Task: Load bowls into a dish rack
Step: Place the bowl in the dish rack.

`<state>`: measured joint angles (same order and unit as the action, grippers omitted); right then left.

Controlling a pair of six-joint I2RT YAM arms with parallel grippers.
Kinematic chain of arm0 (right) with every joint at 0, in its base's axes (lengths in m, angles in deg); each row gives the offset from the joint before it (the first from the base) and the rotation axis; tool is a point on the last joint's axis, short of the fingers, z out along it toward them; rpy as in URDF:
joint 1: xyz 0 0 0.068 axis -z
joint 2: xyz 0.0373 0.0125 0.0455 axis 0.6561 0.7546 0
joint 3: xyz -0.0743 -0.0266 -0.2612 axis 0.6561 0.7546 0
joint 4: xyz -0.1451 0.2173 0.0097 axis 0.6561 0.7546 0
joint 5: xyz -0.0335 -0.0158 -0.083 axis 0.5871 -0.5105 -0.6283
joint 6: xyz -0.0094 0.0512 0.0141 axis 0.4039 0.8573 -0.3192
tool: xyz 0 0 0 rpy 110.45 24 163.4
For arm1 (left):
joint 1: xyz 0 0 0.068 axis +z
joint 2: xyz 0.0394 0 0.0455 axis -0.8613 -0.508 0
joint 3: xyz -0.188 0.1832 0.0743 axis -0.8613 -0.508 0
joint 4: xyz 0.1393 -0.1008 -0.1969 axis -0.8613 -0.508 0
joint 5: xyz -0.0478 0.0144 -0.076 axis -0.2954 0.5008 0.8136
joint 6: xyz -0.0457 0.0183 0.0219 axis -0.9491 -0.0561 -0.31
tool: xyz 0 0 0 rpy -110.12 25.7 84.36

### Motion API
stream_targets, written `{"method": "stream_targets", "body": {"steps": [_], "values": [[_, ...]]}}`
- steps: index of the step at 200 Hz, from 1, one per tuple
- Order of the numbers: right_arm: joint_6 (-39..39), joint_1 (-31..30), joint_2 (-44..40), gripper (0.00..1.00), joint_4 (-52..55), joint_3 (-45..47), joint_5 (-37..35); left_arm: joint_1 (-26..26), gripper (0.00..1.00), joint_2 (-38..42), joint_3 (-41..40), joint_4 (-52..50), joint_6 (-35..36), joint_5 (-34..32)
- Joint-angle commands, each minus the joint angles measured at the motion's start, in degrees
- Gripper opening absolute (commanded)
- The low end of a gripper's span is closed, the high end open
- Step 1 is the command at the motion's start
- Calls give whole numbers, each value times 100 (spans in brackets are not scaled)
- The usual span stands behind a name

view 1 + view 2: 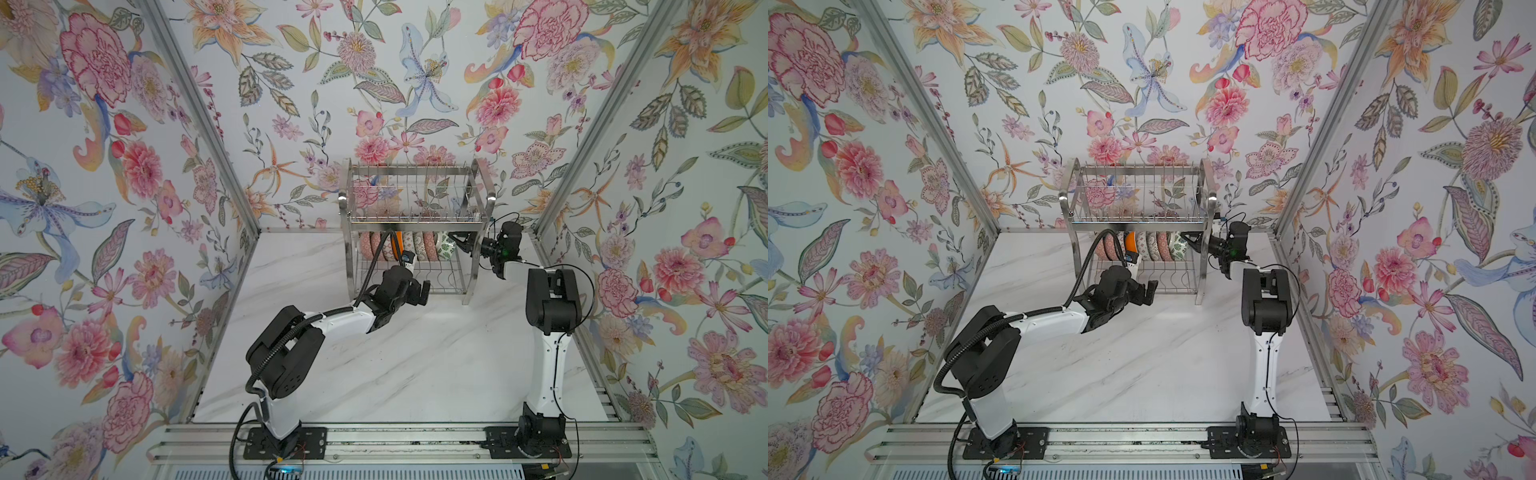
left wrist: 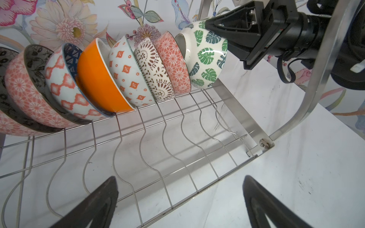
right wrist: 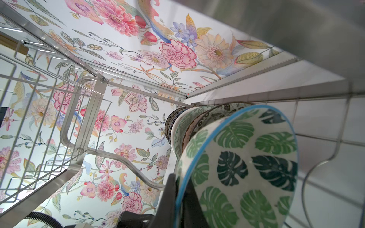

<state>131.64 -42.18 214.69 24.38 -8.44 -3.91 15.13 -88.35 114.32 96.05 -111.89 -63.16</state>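
Your right pincer [image 2: 209,24] grips the rim of the green leaf bowl [image 2: 205,59], last in the row in the lower tier of the dish rack [image 2: 240,116]; your left pincer [image 2: 180,177] gapes wide, empty

You have no text, brand, number or sign that can be read in any of the views. The nearest thing to a label is the small white and blue tag [image 1: 409,258] on the cable by the left arm's wrist, seen in both top views, and whatever is printed on it is too small for you to make out.
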Motion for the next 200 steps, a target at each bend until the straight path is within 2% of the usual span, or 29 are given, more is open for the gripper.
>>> {"method": "stream_targets", "body": {"steps": [1,87,144,178,200], "values": [[277,-51,187,0,-653,61,-114,-49,99,20,148,-129,22,-99],[414,-68,332,0,-804,144,-471,-50,99,188,19,-214,26,-130],[-112,-110,185,14,-115,177,-578,-56,99,271,-39,-245,-22,-129],[-405,-139,26,15,246,221,-687,-51,99,339,-112,-245,-50,-150],[-575,-146,-76,19,458,221,-729,-55,99,380,-150,-242,-83,-145]]}}
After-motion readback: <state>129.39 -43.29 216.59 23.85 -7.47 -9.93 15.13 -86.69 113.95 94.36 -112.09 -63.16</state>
